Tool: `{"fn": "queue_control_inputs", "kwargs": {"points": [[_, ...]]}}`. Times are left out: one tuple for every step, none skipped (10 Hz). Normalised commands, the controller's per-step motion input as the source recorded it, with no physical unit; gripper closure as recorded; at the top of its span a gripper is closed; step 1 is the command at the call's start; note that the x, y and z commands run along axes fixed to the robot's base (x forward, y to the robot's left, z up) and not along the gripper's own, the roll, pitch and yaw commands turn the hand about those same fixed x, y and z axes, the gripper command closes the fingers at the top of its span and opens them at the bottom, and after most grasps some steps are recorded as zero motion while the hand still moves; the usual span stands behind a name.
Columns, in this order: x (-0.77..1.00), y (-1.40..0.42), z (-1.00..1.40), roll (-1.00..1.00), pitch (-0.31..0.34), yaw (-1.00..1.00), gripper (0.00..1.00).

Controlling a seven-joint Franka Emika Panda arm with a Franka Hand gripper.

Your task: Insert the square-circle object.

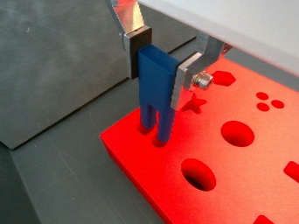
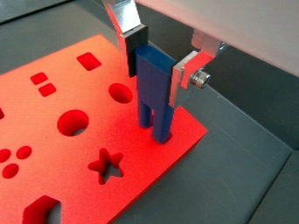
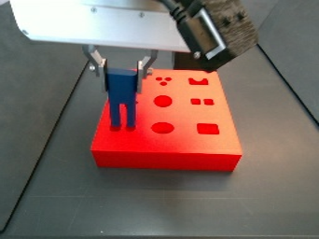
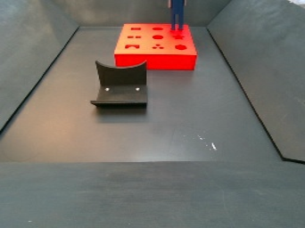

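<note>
The square-circle object [image 1: 156, 87] is a tall bright-blue peg with two prongs below. It stands upright with its prong tips on the top face of the red block [image 1: 239, 175], near one corner, in both wrist views [image 2: 155, 87]. My gripper [image 1: 163, 57] is straight above the block, and its silver fingers with dark pads are closed on the peg's upper part [image 2: 162, 54]. In a side view the peg [image 3: 119, 93] stands at the left side of the red block [image 3: 187, 149], held by the gripper [image 3: 117, 67]. In a side view it shows far off [image 4: 177, 13].
The red block has several cut-out holes: a star hole [image 2: 107, 164], round holes [image 2: 73, 122], square ones [image 2: 87, 60]. The dark fixture [image 4: 119, 85] stands on the dark floor in front of the red block [image 4: 155, 58]. Dark sloping walls enclose the floor.
</note>
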Motion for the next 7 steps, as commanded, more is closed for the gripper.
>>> {"fn": "queue_control_inputs", "kwargs": {"points": [[-0.24,-0.05,-0.13,-0.12,-0.050,0.00,1.00],[-0.22,-0.05,-0.11,-0.13,-0.069,0.00,1.00],[-0.18,-0.03,-0.13,-0.17,-0.101,0.00,1.00],[-0.01,0.00,-0.21,-0.16,-0.121,0.00,1.00],[0.09,0.00,-0.33,-0.13,-0.097,0.05,1.00],[0.26,0.00,-0.33,-0.12,-0.064,0.09,1.00],[0.24,0.00,-0.35,-0.10,-0.059,0.11,1.00]]}}
